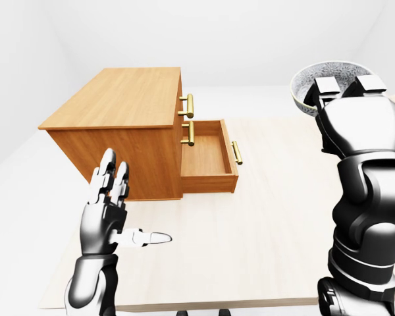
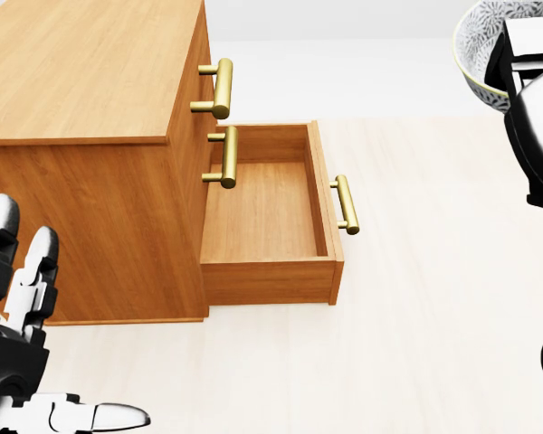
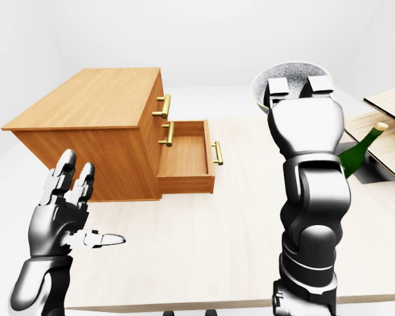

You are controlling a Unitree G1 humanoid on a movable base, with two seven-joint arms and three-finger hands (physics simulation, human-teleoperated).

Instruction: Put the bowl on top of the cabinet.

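The bowl (image 1: 329, 69), clasped by my right hand (image 1: 355, 122), hangs over the right side of the surface (image 1: 263, 224), high enough, I judge, to clear the cabinet (image 1: 118, 99) near the left edge. My left hand (image 1: 108, 217) is spread and empty.

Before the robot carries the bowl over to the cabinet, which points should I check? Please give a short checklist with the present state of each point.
1. Hold on the bowl by the right hand: ok, its fingers hook over the rim.
2. Support under the bowl: cannot tell, the hand hides it.
3. Free cabinet top: ok, nothing shows on it.
4. Bowl above the cabinet top: not ok, it hangs to the right of it in the eye views.
5. Path past the left hand: ok, it is open, empty and low at the left.
6. The drawer shut: not ok, the lowest one stands pulled out, empty.
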